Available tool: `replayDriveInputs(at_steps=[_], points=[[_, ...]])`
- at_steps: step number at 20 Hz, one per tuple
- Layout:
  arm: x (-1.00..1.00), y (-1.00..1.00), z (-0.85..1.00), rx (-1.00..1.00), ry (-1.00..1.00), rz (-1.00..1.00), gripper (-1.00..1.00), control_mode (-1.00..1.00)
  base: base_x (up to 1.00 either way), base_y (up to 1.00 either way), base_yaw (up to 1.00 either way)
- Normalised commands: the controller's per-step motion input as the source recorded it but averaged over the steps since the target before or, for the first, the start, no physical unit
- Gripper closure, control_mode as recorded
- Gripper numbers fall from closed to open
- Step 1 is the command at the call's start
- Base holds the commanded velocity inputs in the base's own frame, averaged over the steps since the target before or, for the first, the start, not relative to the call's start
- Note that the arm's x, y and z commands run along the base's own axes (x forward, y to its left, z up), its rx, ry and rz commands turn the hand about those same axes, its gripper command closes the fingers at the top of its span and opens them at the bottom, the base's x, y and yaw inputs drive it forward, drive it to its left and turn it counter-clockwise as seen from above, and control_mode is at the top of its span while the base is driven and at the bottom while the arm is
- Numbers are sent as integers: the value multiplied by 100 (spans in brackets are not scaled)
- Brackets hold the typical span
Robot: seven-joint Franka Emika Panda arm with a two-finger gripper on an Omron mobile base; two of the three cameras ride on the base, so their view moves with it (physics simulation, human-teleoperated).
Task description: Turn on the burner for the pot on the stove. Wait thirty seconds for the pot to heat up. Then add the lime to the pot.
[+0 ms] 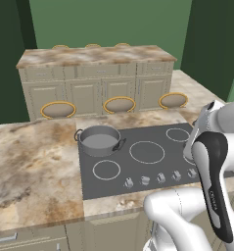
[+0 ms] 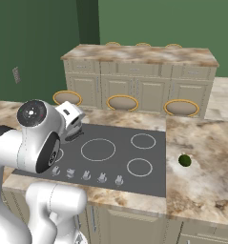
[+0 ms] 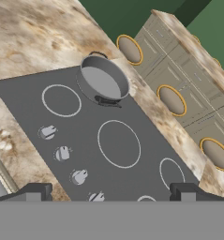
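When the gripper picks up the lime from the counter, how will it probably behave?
The lime is small and round, so a nudge would likely send it rolling across the flat marble counter. It looks firm, probably stiff in the grasp. Its smooth curved skin may slip unless it is pinched across the middle.

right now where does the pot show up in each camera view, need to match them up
Left base view: the pot sits on the stove's back left corner, left of centre in the picture.
Right base view: cannot place the pot; the arm covers the stove's left side.
Hand view: the pot is in the upper middle, on the stove's far corner.
Shared landmark: the row of silver knobs along the stove's front edge.
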Motion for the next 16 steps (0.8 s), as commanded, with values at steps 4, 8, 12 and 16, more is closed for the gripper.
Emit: replayDriveInputs(at_steps=[4,8,12,16], points=[[0,0,0,0,0,0,-100,-100,0,0,0],[0,0,0,0,0,0,-100,-100,0,0,0],[0,0,0,0,0,0,-100,-100,0,0,0],[0,0,0,0,0,0,-100,-100,0,0,0]])
